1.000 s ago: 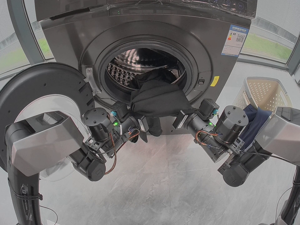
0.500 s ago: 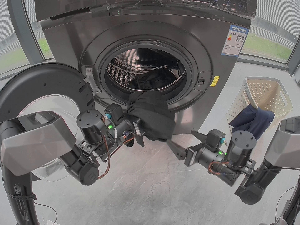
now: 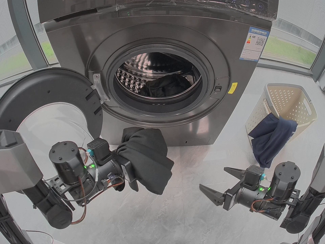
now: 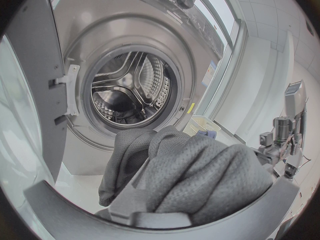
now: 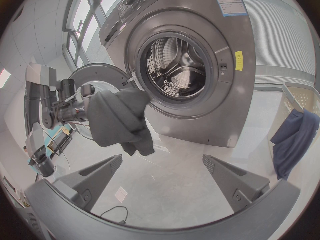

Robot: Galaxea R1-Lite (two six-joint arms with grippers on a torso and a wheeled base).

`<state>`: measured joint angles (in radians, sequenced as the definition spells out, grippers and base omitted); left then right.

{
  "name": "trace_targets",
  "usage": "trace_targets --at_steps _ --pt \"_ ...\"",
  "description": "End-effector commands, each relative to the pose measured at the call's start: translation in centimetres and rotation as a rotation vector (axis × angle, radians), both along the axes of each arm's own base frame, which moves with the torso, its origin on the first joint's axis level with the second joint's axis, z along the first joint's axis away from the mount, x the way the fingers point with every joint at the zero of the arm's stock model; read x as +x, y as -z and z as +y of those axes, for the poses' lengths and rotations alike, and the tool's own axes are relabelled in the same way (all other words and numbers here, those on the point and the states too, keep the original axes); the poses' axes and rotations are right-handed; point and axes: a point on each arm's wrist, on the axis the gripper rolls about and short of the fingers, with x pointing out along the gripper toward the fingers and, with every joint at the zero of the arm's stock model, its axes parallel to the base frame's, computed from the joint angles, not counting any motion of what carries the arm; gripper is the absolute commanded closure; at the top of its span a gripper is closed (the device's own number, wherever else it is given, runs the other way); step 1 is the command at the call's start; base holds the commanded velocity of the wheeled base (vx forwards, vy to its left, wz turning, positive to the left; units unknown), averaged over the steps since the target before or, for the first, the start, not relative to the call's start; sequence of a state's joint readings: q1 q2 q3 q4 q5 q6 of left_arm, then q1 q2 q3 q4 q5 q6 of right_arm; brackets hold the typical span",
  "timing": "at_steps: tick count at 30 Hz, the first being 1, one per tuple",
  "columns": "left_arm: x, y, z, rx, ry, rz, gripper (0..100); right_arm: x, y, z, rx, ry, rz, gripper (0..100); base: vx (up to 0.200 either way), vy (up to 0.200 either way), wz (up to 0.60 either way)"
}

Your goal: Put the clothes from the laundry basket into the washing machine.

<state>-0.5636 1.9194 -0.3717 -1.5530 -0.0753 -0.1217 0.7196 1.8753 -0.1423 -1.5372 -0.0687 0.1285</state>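
A black garment [image 3: 149, 160] hangs bunched over my left gripper [image 3: 135, 173], which is shut on it low in front of the washing machine [image 3: 210, 44], below the drum opening. The cloth [image 4: 193, 170] covers most of that gripper [image 4: 166, 190]. More dark clothing [image 3: 164, 85] lies inside the drum. My right gripper [image 3: 215, 179] stands open and holds nothing, low over the floor right of the machine, its fingers [image 5: 100, 177] spread wide. A navy garment [image 3: 271, 139] drapes over the rim of the beige laundry basket [image 3: 291, 99] at the right.
The round machine door [image 3: 50, 92] is swung fully open to the left, close beside my left arm. Bare grey floor [image 3: 182, 207] lies between the two grippers. Windows run behind the machine.
Both arms have pulled back from the drum opening. The black garment came away with the left gripper, from the drum's lip. The right gripper let go and opened.
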Motion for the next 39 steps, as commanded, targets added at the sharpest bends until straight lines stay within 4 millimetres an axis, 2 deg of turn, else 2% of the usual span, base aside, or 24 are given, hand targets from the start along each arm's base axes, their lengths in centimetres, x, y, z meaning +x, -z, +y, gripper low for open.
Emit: trace_targets --at_steps 1,4,5,9,23,29,35,39 --pt "-2.8 -2.1 1.5 -0.029 0.01 -0.044 100 0.7 -0.5 -2.8 0.0 0.111 -0.009 0 0.0 0.0 0.0" --pt "-2.9 -1.9 1.5 -0.024 0.013 -0.033 100 1.5 -0.3 -2.8 0.003 0.143 -0.004 0 0.0 0.0 0.0" --pt "-3.0 -1.6 1.6 -0.016 0.015 -0.023 100 2.5 0.2 -2.9 -0.001 0.199 0.001 0 0.0 0.0 0.0" --pt "-2.9 -1.9 1.5 -0.024 0.015 -0.033 100 3.7 0.1 -3.9 0.01 0.274 -0.006 0 0.0 0.0 0.0" --pt "-3.7 -1.6 1.4 -0.01 0.036 -0.022 100 3.6 -0.3 -3.4 0.029 0.252 -0.019 0 0.0 0.0 0.0" --pt "-3.7 -1.5 1.4 -0.007 0.036 -0.017 100 3.5 -0.2 -3.3 0.03 0.245 -0.013 0 0.2 0.0 0.0" --pt "-3.7 -1.3 1.4 0.001 0.037 -0.011 100 3.3 -0.3 -2.9 0.036 0.228 -0.013 0 0.0 0.0 0.0" --pt "-3.9 -1.2 1.2 0.003 0.047 -0.007 100 3.2 -0.3 -2.7 0.036 0.218 -0.013 0 0.2 0.0 0.0"
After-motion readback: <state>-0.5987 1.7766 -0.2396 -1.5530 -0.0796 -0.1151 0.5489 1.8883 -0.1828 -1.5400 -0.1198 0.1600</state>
